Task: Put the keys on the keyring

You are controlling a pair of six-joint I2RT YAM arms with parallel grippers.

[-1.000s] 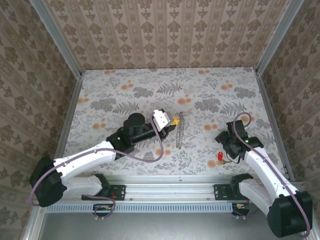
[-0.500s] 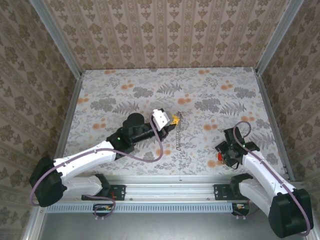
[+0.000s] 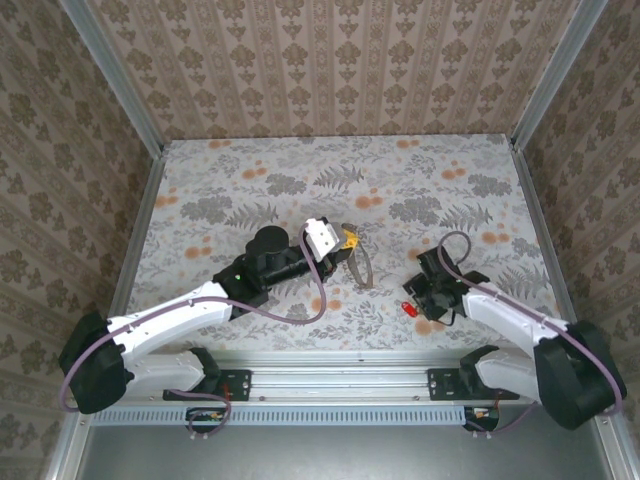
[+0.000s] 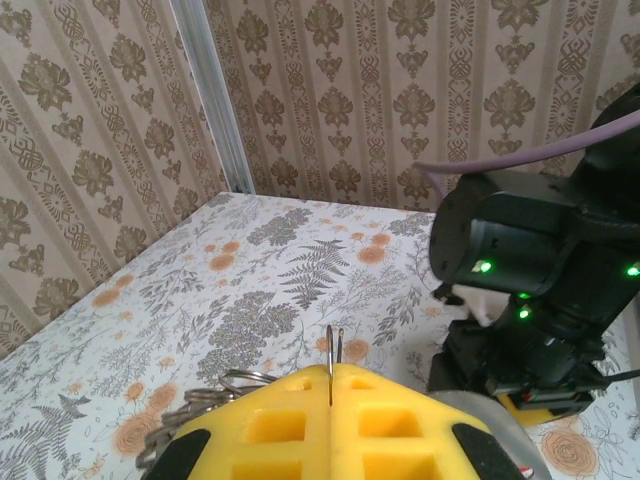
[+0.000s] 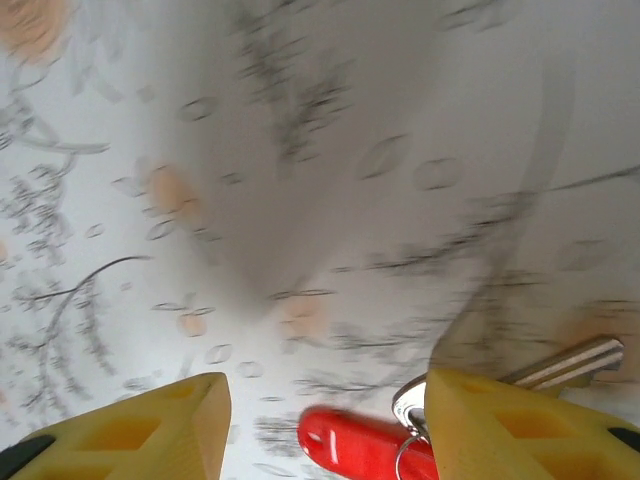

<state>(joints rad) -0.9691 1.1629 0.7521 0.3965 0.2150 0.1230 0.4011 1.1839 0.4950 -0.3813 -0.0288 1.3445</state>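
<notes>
The key [image 5: 360, 445] lies flat on the table [image 3: 250, 170]. In the right wrist view its red head is low at 6 o'clock, and its metal blade points out toward 2 o'clock, partly hidden behind one yellow finger. A small silvery loop [image 5: 405, 405] sits where the head meets the blade.

The right gripper [image 5: 322, 392] stands over the key with its jaws partly apart. The red head is in the gap but lies close to the finger on the 3 o'clock side. As far as I can judge, nothing is clamped yet.

To do this pick well, I think the gap should first be centred on the red head, so that both pads meet the plastic together and do not push the key away sideways. The grip should take the head only and leave the loop and blade free for threading.

Seen from above, the keyring [image 3: 362, 268] is at about 10 o'clock from the key, near it but not touching. The left gripper [image 4: 330, 385] is closed tight on the keyring and holds it above the table. A thin wire stands up between its yellow pads at 12 o'clock, and the chain [image 4: 200, 405] hangs off toward 9 o'clock.
</notes>
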